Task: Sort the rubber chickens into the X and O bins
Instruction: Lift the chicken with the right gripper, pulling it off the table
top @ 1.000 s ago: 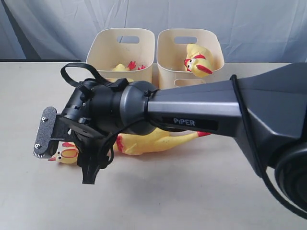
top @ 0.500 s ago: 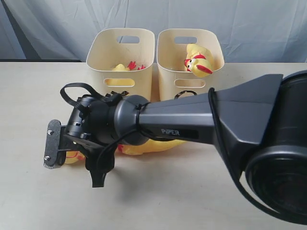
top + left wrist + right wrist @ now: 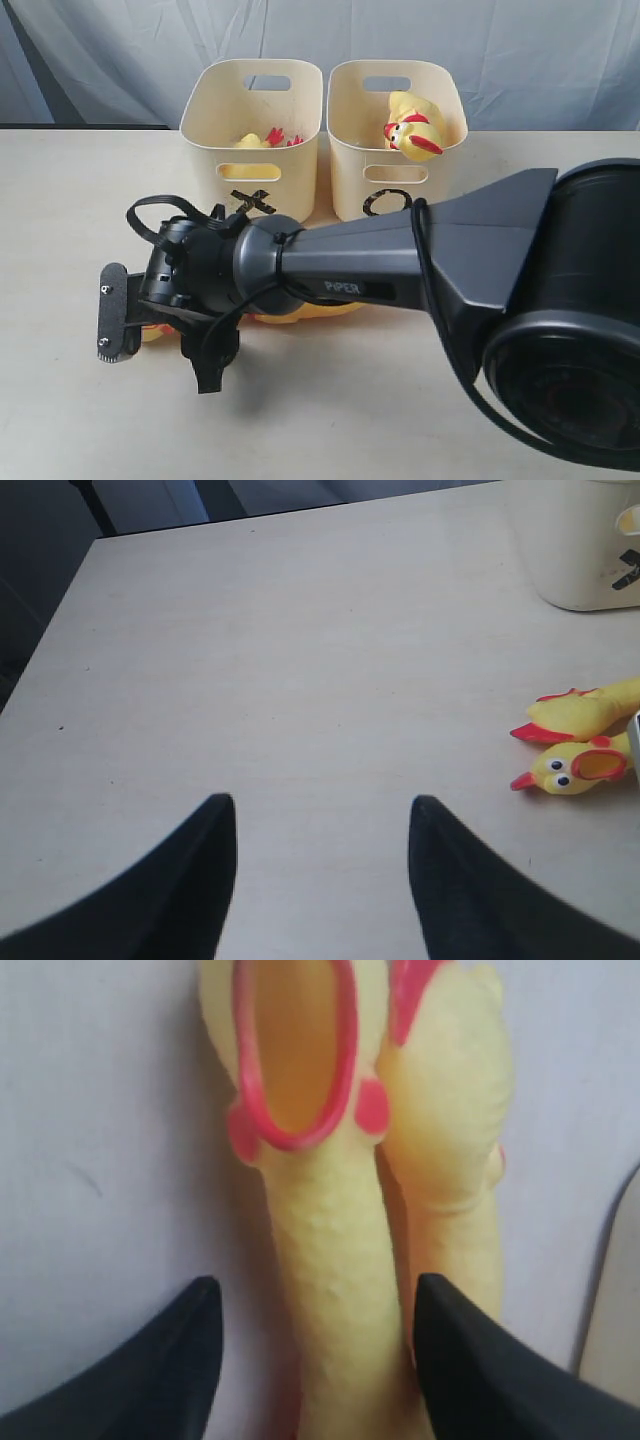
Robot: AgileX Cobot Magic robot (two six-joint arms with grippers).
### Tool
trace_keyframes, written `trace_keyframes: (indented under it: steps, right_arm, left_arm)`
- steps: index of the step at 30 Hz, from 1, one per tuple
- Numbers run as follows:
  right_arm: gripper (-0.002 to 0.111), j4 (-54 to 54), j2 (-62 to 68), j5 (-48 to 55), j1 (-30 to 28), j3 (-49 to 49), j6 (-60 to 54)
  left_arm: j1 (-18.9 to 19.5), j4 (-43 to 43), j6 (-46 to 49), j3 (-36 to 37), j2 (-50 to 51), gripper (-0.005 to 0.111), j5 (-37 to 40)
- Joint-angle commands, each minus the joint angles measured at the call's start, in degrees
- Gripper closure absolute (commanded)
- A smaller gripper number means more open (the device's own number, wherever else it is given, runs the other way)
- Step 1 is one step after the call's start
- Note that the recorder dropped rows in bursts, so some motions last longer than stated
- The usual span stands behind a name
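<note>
The long rubber chicken [image 3: 330, 1250] lies flat on the table [image 3: 350, 430]. It has a bumpy yellow neck and a head with white eyes, black pupils and a wide red-rimmed open beak. A 2nd yellow piece [image 3: 590, 710] with a red tip lies right against its side. In the exterior view both are mostly hidden under the right arm [image 3: 400, 270], which reaches across to the left half of the table, in front of the X bin [image 3: 250, 120].

The right gripper [image 3: 310, 1295] sits low over the neck with its 2 black fingers apart, 1 on each side. A strip of table shows between 1 finger and the neck, and nothing is clamped. The left gripper [image 3: 322, 805] hangs over bare table with its fingers spread wide and empty, the chicken's head near it but apart.

The X bin and the O bin [image 3: 395, 110] are cream tubs with slot handles, standing side by side at the far side of the table before a blue-grey curtain [image 3: 500, 40]. Red feet on yellow [image 3: 265, 140] show in the X bin. A head with a red comb [image 3: 412, 125] leans in the O bin. Open table lies left of the long chicken and along the whole near side, while the bins close off the far side
</note>
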Motion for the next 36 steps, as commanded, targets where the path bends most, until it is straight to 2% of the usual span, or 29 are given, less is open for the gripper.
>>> trace_keyframes:
  steps: [1,5,11,13,15,25,36]
  right_arm:
    - [0.067,-0.7,-0.2,-0.3,0.1,-0.4,0.3]
    - [0.079,-0.7,-0.2,-0.7,0.1,-0.4,0.3]
    - [0.082,-0.7,-0.2,-0.5,0.1,-0.4,0.3]
    - [0.091,-0.7,-0.2,-0.1,0.1,-0.4,0.3]
    - [0.108,-0.7,-0.2,0.6,0.1,-0.4,0.3]
    - [0.109,2.5,-2.0,4.8,0.1,-0.4,1.4]
    - [0.109,19.6,-16.4,-0.3,0.1,-0.4,5.5]
  left_arm:
    - [0.1,-0.1,0.0,-0.4,-0.3,0.057,-0.3]
    - [0.1,-0.1,0.0,-0.4,-0.3,0.057,-0.3]
    - [0.1,-0.1,0.0,-0.4,-0.3,0.057,-0.3]
    - [0.1,-0.1,0.0,-0.4,-0.3,0.057,-0.3]
    - [0.1,-0.1,0.0,-0.4,-0.3,0.057,-0.3]
    - [0.0,-0.2,0.0,0.9,-0.3,0.057,-0.3]
    - [0.0,-0.5,0.0,1.4,-0.3,0.057,-0.4]
